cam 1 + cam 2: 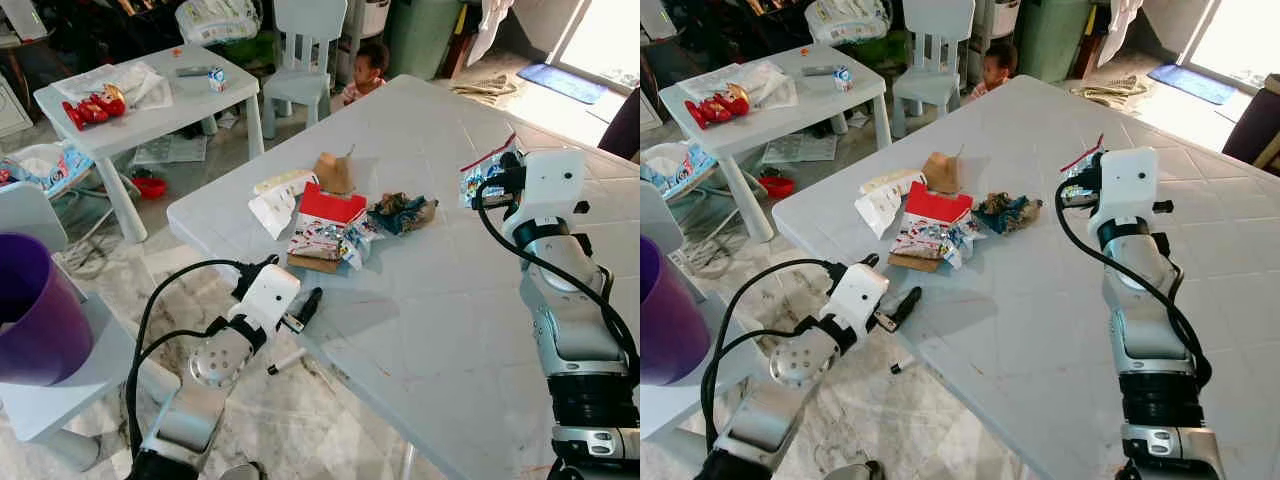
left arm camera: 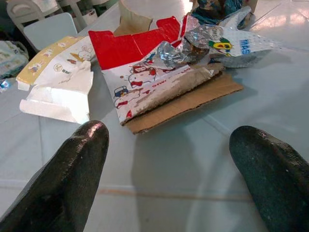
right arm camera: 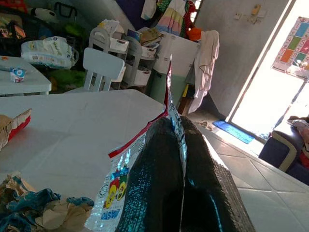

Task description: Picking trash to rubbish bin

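The right gripper (image 3: 181, 159) is clamped on a foil snack wrapper (image 1: 485, 170), lifted above the white surface (image 1: 470, 300). The left gripper (image 2: 169, 169), fingers apart, faces the red carton (image 2: 145, 63) and the remaining wrappers in a heap. Nothing looks binned yet; the purple bin (image 1: 35, 310) stands off to the robot's left.

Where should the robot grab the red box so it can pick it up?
Probably the near edge of the red box, where it and the brown cardboard under it stick out toward the open left gripper. The box lies squashed flat, so sliding in low from the table's edge and pinching that rim looks easier than coming from above.
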Tool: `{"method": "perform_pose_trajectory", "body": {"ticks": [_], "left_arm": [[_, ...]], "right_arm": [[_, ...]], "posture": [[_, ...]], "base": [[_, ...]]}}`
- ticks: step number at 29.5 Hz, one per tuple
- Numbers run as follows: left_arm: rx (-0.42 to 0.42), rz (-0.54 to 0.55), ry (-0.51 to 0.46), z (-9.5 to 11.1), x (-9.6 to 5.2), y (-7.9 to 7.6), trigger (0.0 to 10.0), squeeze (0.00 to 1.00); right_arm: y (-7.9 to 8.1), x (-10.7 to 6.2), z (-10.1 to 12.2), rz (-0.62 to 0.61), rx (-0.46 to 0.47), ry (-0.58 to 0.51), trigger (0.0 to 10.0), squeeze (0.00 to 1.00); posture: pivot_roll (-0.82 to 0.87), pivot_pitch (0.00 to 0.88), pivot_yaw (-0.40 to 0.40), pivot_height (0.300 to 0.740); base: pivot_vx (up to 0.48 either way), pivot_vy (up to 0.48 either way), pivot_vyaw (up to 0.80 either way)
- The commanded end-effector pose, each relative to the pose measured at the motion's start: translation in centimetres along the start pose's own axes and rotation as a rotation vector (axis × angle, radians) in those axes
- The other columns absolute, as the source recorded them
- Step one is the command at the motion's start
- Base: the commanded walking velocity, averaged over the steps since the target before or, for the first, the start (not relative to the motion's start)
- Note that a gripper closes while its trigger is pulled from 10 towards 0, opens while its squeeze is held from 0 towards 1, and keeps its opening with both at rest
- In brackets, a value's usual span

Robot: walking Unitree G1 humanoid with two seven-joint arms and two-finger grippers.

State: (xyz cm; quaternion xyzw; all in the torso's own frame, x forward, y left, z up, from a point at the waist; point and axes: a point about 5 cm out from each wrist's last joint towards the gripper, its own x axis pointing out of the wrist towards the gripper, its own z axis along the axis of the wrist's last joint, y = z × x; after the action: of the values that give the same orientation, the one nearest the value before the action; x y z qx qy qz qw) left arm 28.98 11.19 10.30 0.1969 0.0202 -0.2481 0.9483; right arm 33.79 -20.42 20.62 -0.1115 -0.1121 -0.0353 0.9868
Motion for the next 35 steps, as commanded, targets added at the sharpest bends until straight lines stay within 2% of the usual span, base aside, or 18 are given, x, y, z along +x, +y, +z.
{"method": "perform_pose_trajectory", "body": {"ticks": [1, 9, 14, 15, 16, 17, 18, 19, 23, 35], "left_arm": [[0.028, -0.016, 0.027, -0.6, 0.5, -0.1, 10.0, 0.00], [0.086, -0.033, 0.019, -0.5, 2.1, -0.1, 10.0, 0.00], [0.070, -0.036, 0.032, -1.0, 2.8, 0.0, 10.0, 0.00], [0.066, -0.040, 0.027, -1.0, 3.1, 0.0, 6.2, 0.00], [0.066, -0.040, 0.027, -1.0, 3.1, 0.0, 6.2, 0.00], [0.064, -0.048, 0.020, -1.0, 3.4, -0.1, 1.1, 0.00], [0.063, -0.054, 0.017, -0.9, 3.5, -0.1, 1.1, 0.00], [0.065, -0.059, 0.008, -0.8, 3.7, -0.2, 0.0, 0.00], [0.065, -0.054, -0.009, -0.5, 4.2, -0.1, 0.0, 0.00], [0.049, -0.061, -0.040, -0.3, 4.3, -0.1, 0.0, 0.00]], "right_arm": [[-0.3, 0.0, 0.3, 0.001, -0.007, -0.008, 0.0, 0.00], [-0.5, -0.1, 0.4, 0.001, -0.012, -0.011, 0.0, 0.00], [-0.7, -0.3, 0.3, -0.002, -0.016, -0.006, 0.0, 0.00], [-0.6, -0.4, 0.3, -0.002, -0.015, -0.005, 0.0, 0.00], [-0.6, -0.4, 0.3, -0.002, -0.015, -0.005, 0.0, 0.00], [-0.6, -0.4, 0.3, -0.002, -0.015, -0.005, 0.0, 0.00], [-0.6, -0.4, 0.3, -0.002, -0.015, -0.005, 0.0, 0.00], [-0.6, -0.5, 0.3, -0.001, -0.014, -0.003, 0.0, 0.00], [-0.6, -0.6, 0.2, 0.000, -0.014, 0.003, 0.0, 0.00], [-0.5, -0.8, 0.0, 0.006, -0.007, 0.013, 0.0, 0.00]], "posture": [[0.00, 0.093, -0.105, 0.740], [-0.01, 0.096, -0.106, 0.740], [-0.02, 0.102, -0.105, 0.740], [-0.02, 0.107, -0.106, 0.740], [-0.02, 0.107, -0.106, 0.740], [-0.02, 0.110, -0.106, 0.740], [-0.02, 0.110, -0.106, 0.740], [-0.02, 0.113, -0.108, 0.740], [-0.03, 0.119, -0.109, 0.740], [-0.02, 0.129, -0.107, 0.740]], "base": [[0.000, 0.000, 0.00], [0.000, 0.000, 0.00], [0.000, 0.000, 0.00], [0.000, 0.000, 0.00], [0.000, 0.000, 0.00], [0.000, 0.000, 0.00], [0.000, 0.000, 0.00], [0.000, 0.000, 0.00], [0.000, 0.000, 0.00], [0.000, 0.000, 0.00]]}}
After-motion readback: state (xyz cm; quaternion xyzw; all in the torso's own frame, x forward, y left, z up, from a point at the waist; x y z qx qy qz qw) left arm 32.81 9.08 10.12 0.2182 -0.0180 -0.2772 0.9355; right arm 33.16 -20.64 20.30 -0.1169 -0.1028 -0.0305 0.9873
